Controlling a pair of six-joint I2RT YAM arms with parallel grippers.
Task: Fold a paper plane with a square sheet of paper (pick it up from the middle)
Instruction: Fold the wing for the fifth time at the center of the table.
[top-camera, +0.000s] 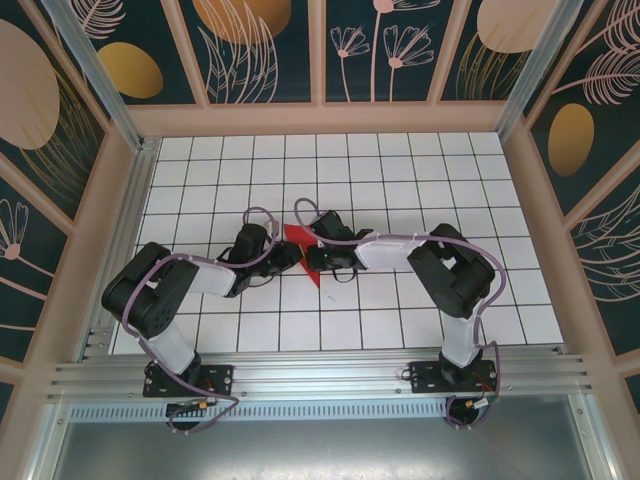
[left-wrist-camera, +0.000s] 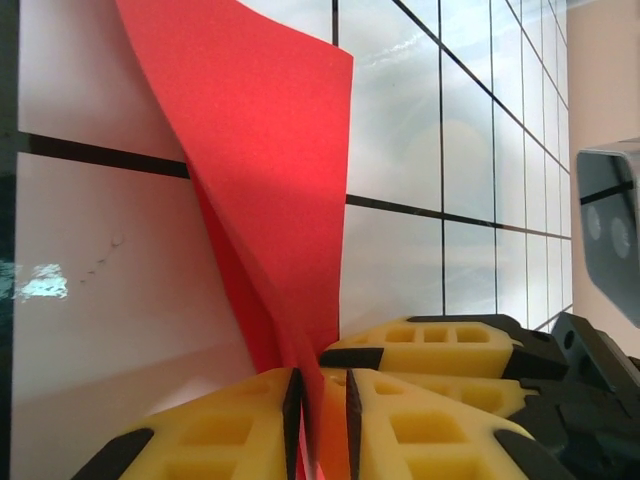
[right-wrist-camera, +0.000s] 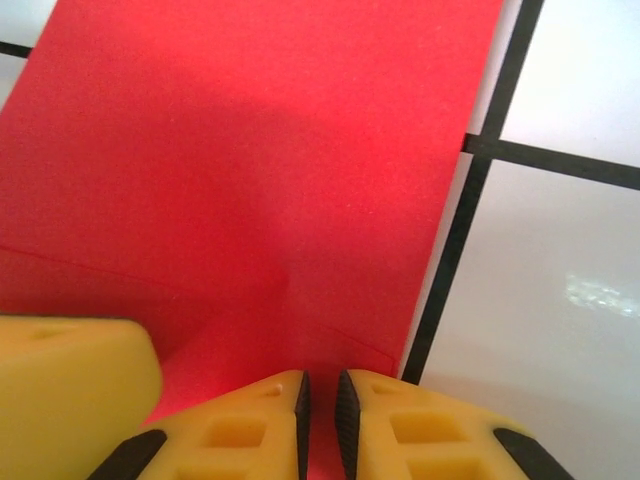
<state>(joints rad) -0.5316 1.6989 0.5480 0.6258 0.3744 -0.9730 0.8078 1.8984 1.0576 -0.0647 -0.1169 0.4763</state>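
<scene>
L gripper (left-wrist-camera: 322, 390), R gripper (right-wrist-camera: 320, 388) — part open at sheet (left-wrist-camera: 270, 150).

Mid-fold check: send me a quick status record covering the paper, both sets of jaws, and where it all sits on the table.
paper: red sheet of paper, creased, more than one layer showing
left gripper: jaws part open around the sheet
right gripper: jaws part open just over the sheet
spacing: the two grippers sit close together, side by side at the paper
location: around the middle of the white gridded table
fold stage: not yet a finished dart shape
</scene>
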